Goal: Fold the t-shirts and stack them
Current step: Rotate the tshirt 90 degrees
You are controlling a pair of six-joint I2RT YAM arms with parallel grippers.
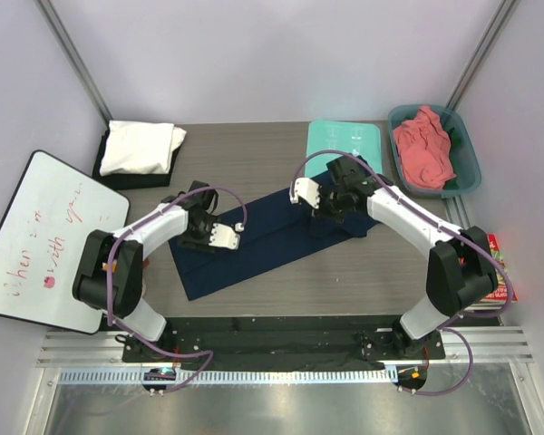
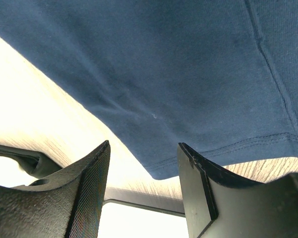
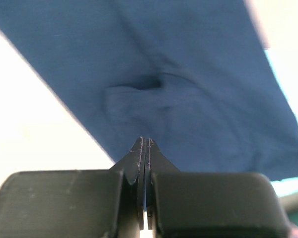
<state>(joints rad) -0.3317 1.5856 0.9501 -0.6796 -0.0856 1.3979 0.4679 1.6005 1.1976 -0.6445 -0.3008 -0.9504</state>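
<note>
A dark navy t-shirt point(image 1: 272, 237) lies flat and slanted across the middle of the table. My left gripper point(image 1: 208, 240) hovers low over its left end. In the left wrist view the fingers point(image 2: 144, 144) stand open with nothing between them, and a hemmed corner of the navy shirt point(image 2: 179, 74) lies just beyond the tips. My right gripper point(image 1: 328, 213) is over the shirt's right end. Its jaws point(image 3: 145, 139) are shut, with wrinkled navy cloth point(image 3: 188, 89) just past them. A folded white t-shirt point(image 1: 140, 148) rests on a black one point(image 1: 118, 177) at the back left.
A teal tub point(image 1: 467, 149) at the back right holds a crumpled salmon t-shirt point(image 1: 423, 149). A mint-green board point(image 1: 344, 145) lies beside it, partly under the navy shirt. A whiteboard point(image 1: 45, 240) leans at the left. Walls close in on three sides.
</note>
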